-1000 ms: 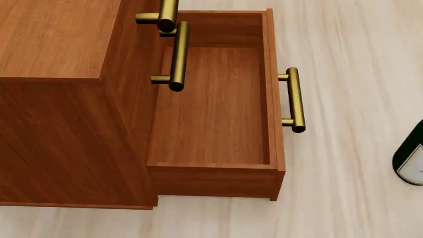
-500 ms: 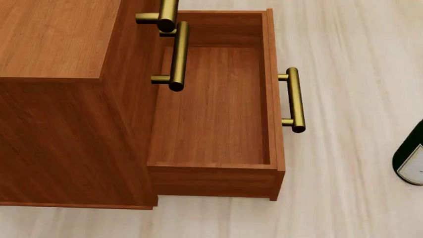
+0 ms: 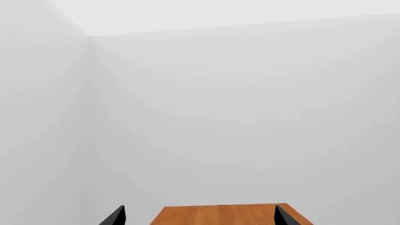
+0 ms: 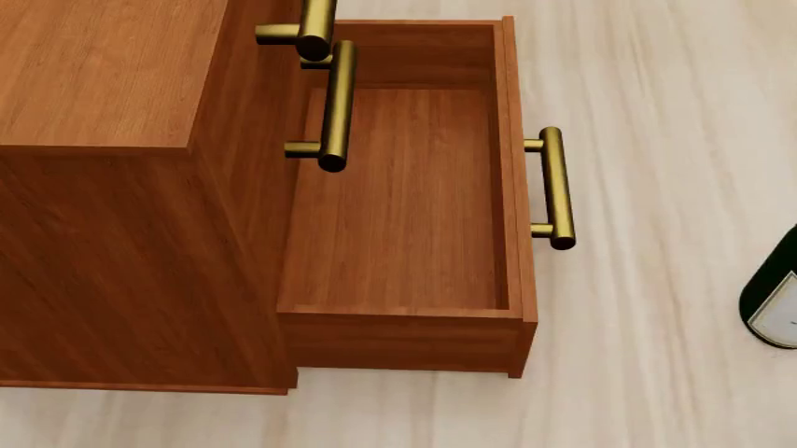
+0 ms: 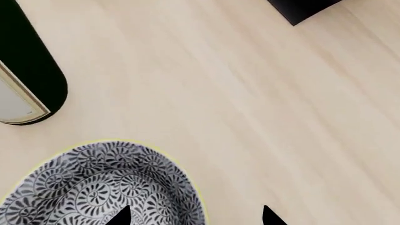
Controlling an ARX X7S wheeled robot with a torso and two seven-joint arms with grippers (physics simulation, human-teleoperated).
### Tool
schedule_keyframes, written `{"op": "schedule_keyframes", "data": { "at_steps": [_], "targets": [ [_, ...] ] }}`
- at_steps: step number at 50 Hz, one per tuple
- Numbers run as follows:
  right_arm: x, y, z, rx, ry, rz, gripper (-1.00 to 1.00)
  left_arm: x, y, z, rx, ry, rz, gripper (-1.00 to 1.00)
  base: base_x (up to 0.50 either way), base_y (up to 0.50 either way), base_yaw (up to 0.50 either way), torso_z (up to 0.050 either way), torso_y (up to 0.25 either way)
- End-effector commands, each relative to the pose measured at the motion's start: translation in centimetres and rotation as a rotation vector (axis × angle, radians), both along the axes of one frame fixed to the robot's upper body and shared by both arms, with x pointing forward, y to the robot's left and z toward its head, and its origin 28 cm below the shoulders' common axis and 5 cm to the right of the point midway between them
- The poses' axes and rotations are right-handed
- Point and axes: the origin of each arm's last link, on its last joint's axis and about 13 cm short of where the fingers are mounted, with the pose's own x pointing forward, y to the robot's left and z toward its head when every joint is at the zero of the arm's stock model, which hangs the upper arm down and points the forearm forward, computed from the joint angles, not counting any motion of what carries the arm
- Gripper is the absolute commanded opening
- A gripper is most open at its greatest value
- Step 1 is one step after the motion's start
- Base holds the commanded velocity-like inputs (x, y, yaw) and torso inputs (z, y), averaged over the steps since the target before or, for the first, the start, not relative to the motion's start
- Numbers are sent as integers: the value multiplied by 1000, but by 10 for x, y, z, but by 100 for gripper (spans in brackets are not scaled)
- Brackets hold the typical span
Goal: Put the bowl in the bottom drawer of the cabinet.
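The cabinet stands at the left of the head view, and its bottom drawer is pulled out and holds nothing. The drawer's brass handle faces right. The bowl, white with a blue-grey pattern and a pale yellow rim, shows only in the right wrist view, resting on the pale tabletop. My right gripper is open, with one fingertip over the bowl's inside and the other outside its rim. My left gripper is open with nothing between its fingers, above a reddish-brown wooden top. Neither gripper shows in the head view.
A dark green bottle with a pale label lies at the right edge of the head view and close to the bowl, bottle. A black corner shows farther off. The two upper drawers' brass handles jut out over the open drawer.
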Motion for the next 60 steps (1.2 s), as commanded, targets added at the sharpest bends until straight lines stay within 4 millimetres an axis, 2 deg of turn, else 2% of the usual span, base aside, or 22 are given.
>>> {"op": "schedule_keyframes", "data": {
  "at_steps": [1,24,43,60],
  "targets": [
    [6,0,-7,12,18,2,100,1,1,-1,0,0,3,100,0,0,0,0,0],
    [13,0,-17,39,30,0,100,2,-2,2,7,5,0,100,0,0,0,0,0],
    [8,-5,-27,70,37,-27,100,1,-3,3,9,4,-2,100,0,0,0,0,0],
    [8,-5,-28,69,29,-39,100,1,-2,2,10,7,-1,100,0,0,0,0,0]
  ]
}}
